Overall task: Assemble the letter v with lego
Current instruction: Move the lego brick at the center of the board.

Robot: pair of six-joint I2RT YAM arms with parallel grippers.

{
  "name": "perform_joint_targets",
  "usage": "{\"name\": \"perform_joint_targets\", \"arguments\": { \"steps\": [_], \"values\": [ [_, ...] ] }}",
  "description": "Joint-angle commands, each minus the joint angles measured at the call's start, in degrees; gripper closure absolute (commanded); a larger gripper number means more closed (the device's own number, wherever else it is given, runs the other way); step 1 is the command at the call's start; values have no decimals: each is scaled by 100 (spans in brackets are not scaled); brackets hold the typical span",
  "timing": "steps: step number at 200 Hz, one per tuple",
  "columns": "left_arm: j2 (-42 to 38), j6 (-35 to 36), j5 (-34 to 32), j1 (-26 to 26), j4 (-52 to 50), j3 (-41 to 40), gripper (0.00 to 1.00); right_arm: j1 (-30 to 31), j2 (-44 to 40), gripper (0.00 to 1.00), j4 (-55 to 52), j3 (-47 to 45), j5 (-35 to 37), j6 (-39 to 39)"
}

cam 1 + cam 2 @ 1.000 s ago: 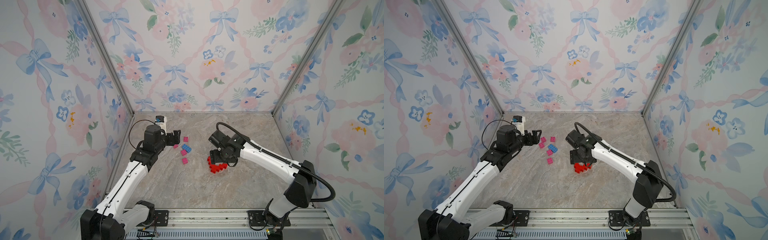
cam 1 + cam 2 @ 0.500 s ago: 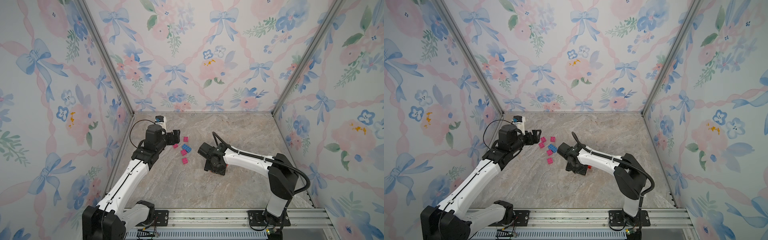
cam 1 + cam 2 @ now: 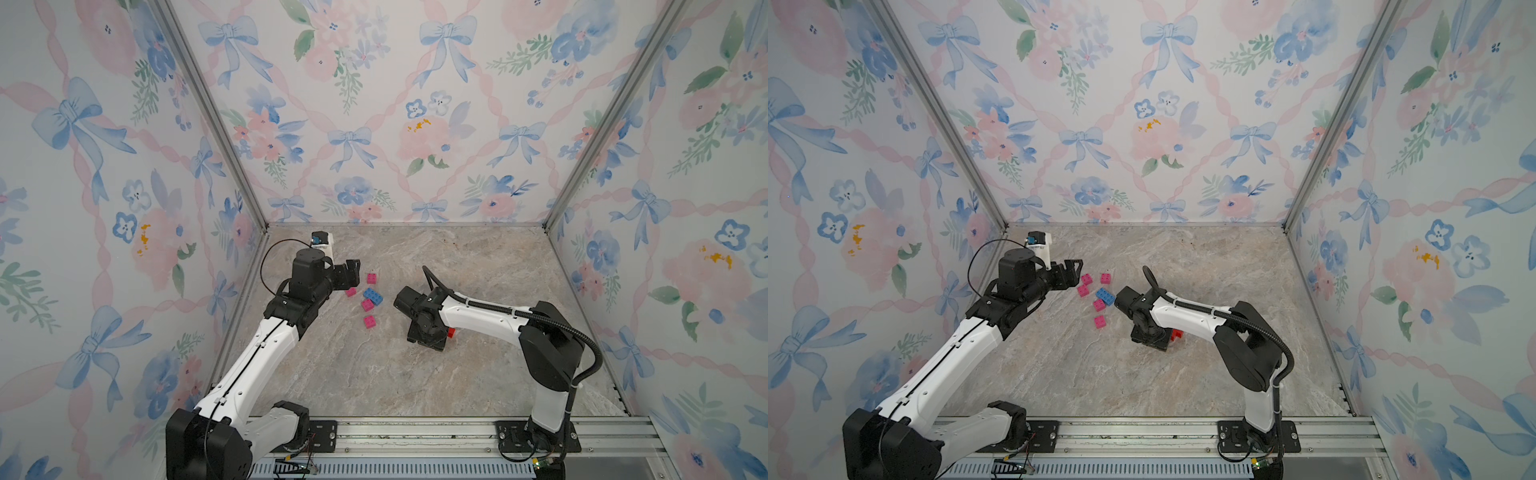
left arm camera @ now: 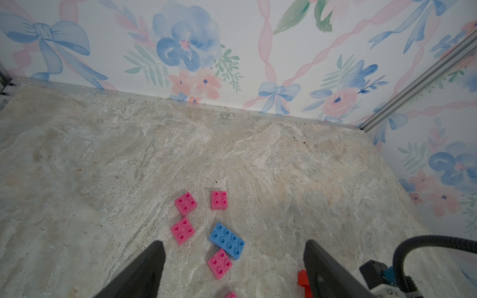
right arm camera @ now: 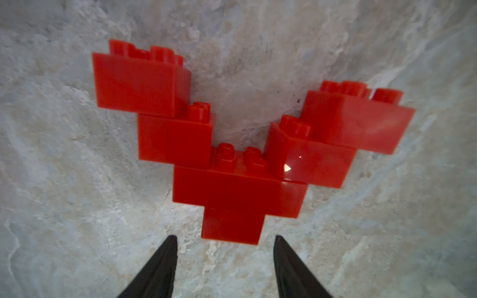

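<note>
Red bricks [image 5: 240, 185], locked into a stepped V, lie flat on the marble-look tabletop [image 5: 77, 206]. The single bottom brick is just ahead of the right claw [image 5: 224, 240], centred on its gap. The tips are parted clearly wider than that brick, with nothing between them and no contact.

Reading: the claw is lined up on the point of the V, the one narrow spot it can straddle, since the V's arms flare wider beyond. The letter looks complete, so this is likely a nudge or a lift rather than a build step.

From above the claw body hides nearly all of it. Only a red corner [image 3: 450, 331] shows beside the wrist.

The left claw [image 4: 233, 242] is spread wide, empty, and hovers. Under and ahead of its gap are a blue brick [image 4: 227, 240] and loose pink bricks [image 4: 182, 230], all unused. These spares are well apart from the V, and nothing blocks either claw.
</note>
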Motion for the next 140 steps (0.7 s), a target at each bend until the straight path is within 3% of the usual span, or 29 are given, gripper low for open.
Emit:
{"name": "perform_joint_targets", "arguments": {
  "steps": [1,99,140],
  "values": [
    [59,46,32,39,64,149,13,-66,128,42,-9,-102,40,-39],
    [176,20,41,36,65,199,13,-216,313,60,-53,-15,201,-465],
    [251,-15,57,37,61,227,13,-363,366,62,-49,2,239,-876]
  ]
}}
